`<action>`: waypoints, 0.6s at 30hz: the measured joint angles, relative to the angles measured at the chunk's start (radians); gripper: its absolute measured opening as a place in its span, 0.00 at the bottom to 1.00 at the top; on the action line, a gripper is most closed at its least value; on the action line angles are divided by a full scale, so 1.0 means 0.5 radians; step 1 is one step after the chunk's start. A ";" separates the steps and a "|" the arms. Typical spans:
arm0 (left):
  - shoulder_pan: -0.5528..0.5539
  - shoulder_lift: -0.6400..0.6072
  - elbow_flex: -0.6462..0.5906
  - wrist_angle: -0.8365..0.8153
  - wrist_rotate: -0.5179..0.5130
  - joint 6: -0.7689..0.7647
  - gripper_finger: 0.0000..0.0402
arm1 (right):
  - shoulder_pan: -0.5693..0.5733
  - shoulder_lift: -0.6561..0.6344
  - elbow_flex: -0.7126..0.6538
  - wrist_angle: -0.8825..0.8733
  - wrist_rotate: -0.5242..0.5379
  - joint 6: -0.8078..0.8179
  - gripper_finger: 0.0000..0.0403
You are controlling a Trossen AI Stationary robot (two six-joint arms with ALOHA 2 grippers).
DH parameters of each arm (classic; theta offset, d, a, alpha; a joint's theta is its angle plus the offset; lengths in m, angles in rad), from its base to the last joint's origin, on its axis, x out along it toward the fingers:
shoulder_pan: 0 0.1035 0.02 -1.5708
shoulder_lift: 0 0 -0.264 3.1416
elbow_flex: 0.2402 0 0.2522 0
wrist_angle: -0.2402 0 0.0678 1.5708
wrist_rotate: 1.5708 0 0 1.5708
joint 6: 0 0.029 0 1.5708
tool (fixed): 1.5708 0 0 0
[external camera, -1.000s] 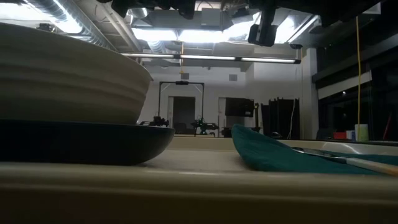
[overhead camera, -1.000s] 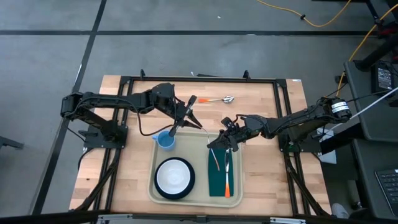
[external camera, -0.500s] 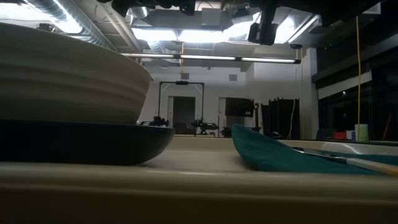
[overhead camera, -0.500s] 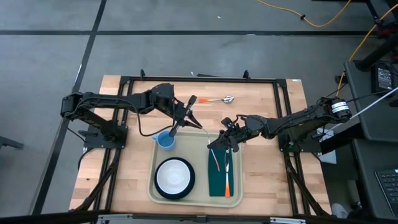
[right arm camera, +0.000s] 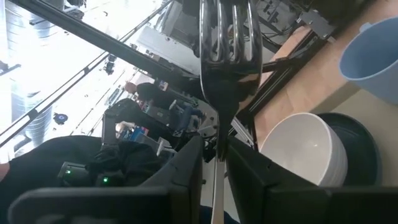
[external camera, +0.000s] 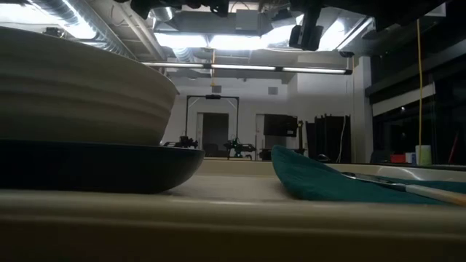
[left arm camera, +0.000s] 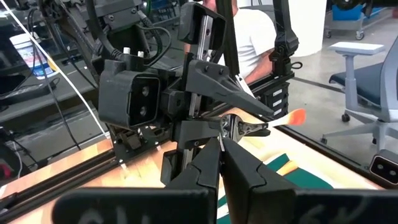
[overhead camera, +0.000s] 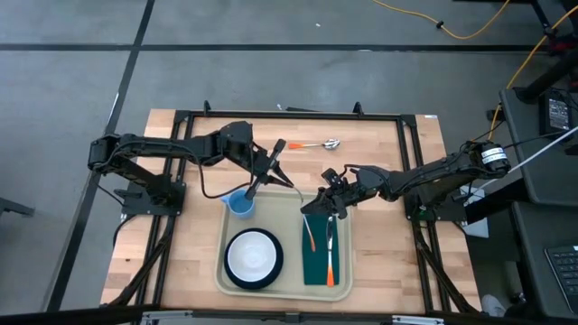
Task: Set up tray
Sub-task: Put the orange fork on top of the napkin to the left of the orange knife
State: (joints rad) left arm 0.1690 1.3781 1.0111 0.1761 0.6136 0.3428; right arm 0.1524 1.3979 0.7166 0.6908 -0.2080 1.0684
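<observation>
The beige tray [overhead camera: 293, 275] lies at the table's near middle. It carries a dark plate with a white bowl [overhead camera: 253, 255] and a dark green napkin [overhead camera: 316, 268]. An orange-handled knife [overhead camera: 330, 260] lies on the napkin. My right gripper [overhead camera: 314, 209] hangs over the napkin's far end, part open around an orange-handled fork [overhead camera: 310, 239]. My left gripper [overhead camera: 257, 187] is shut just above the blue cup [overhead camera: 239, 205], which stands in the tray's far left corner. An orange-handled spoon [overhead camera: 316, 144] lies near the far edge. My right gripper has the fork's metal neck [right arm camera: 219, 109], just behind the tines, loosely between its two parted fingers [right arm camera: 186, 168]. The fingers come from the table's right and lie across the fork. The tines point toward the far edge. The orange handle [overhead camera: 310, 242] reaches toward the near edge over the napkin.
Black frame rails run round the table top. Bare wood shows to the left and right of the tray. In the left wrist view a person in a white shirt [left arm camera: 261, 37] sits beyond the table, with an office chair [left arm camera: 367, 74] nearby.
The fork has turned a little in my right gripper. Its handle now shows orange and points more squarely toward the near edge. My left arm has kept still.
</observation>
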 joint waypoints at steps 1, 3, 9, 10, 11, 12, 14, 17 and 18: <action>0.000 0.000 0.000 0.000 -0.001 0.000 0.00 | 0.000 0.000 0.000 0.001 0.000 0.000 0.19; 0.000 0.000 0.000 -0.006 -0.003 0.000 0.00 | 0.000 0.000 0.000 0.009 0.000 0.003 0.20; 0.003 -0.002 0.000 -0.059 -0.005 -0.015 0.00 | 0.002 0.001 -0.002 0.230 0.004 0.012 0.22; 0.006 -0.002 0.000 -0.057 -0.007 -0.015 0.00 | 0.002 0.001 -0.002 0.259 0.008 0.012 0.22; 0.006 -0.002 0.000 -0.057 -0.007 -0.015 0.00 | 0.002 0.001 -0.002 0.276 0.009 0.012 0.23; 0.006 -0.002 0.000 -0.058 -0.007 -0.015 0.00 | 0.002 0.001 -0.002 0.277 0.009 0.012 0.23; 0.007 -0.002 0.000 -0.060 -0.008 -0.015 0.00 | 0.002 0.001 -0.002 0.269 0.008 0.012 0.23; 0.006 -0.002 0.000 -0.062 -0.008 -0.026 0.00 | 0.002 -0.001 0.000 0.195 0.008 0.050 0.24; 0.006 -0.002 0.000 -0.060 -0.008 -0.032 0.00 | 0.002 -0.001 0.000 0.149 0.005 0.065 0.24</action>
State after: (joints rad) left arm 0.1719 1.3773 1.0111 0.1458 0.6095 0.3267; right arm 0.1535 1.3975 0.7166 0.7655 -0.2053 1.1008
